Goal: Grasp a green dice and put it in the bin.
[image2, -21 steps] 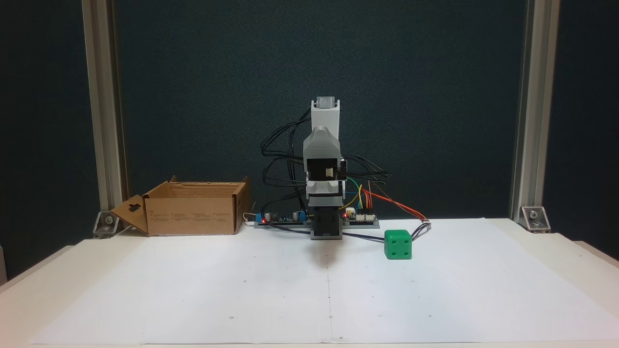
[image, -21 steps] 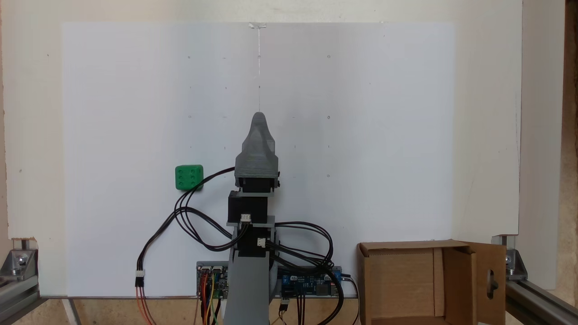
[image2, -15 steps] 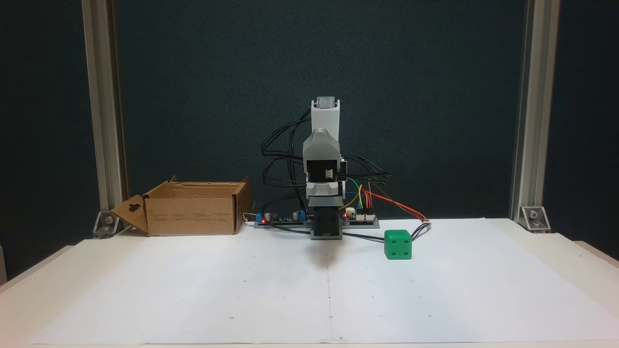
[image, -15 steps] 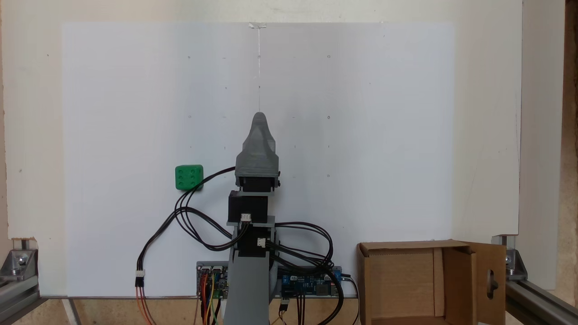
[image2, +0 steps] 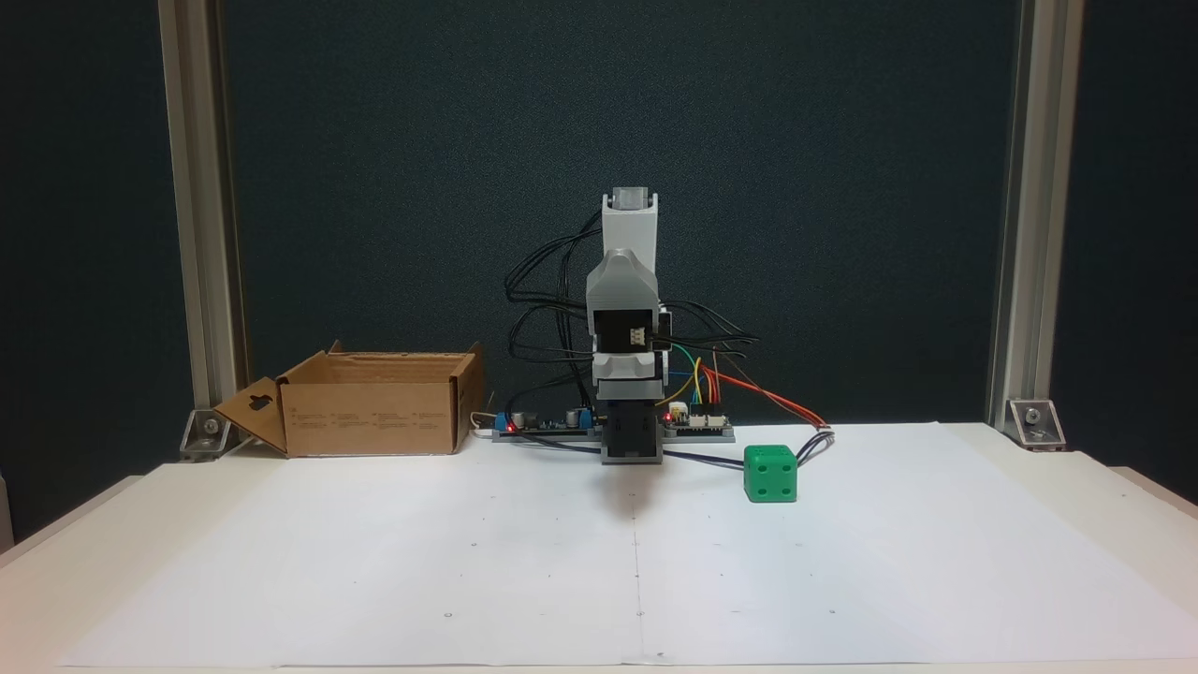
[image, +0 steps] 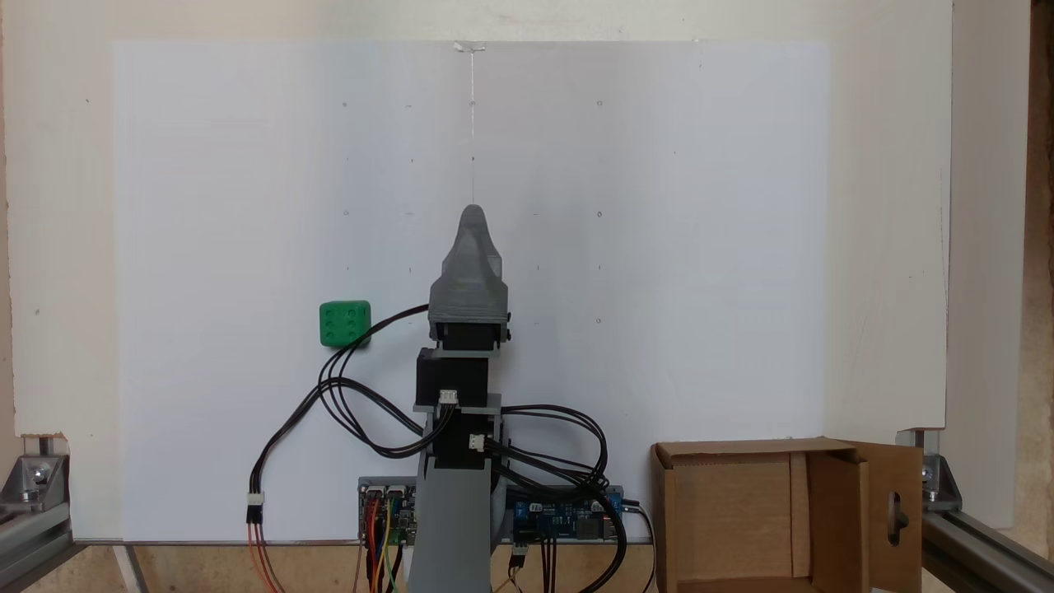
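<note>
Fixed view from above: claw [image: 471,216] points up the frame over the white sheet [image: 659,206]; 1 tip shows, so I cannot tell whether it is spread or pressed together. Green dice [image: 345,323] sits on the sheet, left of the arm, apart from it. Bin [image: 770,515] at lower right.

Fixed view from the front: green dice [image2: 771,473] rests on the worktop [image2: 1104,487] right of the arm; bin [image2: 370,402] stands far left.
</note>
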